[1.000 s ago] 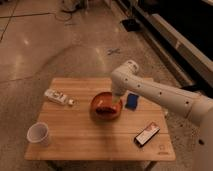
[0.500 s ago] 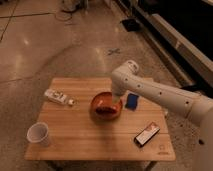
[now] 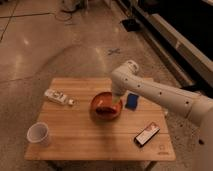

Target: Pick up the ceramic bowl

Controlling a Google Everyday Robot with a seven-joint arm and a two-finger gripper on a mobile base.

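The ceramic bowl is round, shallow, orange-brown and glossy with a reddish patch inside. It sits near the middle of the wooden table. My white arm reaches in from the right and bends down over the bowl. The gripper is above the bowl, near its back rim.
A white cup stands at the table's front left. A white bottle lies at the back left. A blue object lies just right of the bowl. A dark phone-like item lies at the front right. Stone floor surrounds the table.
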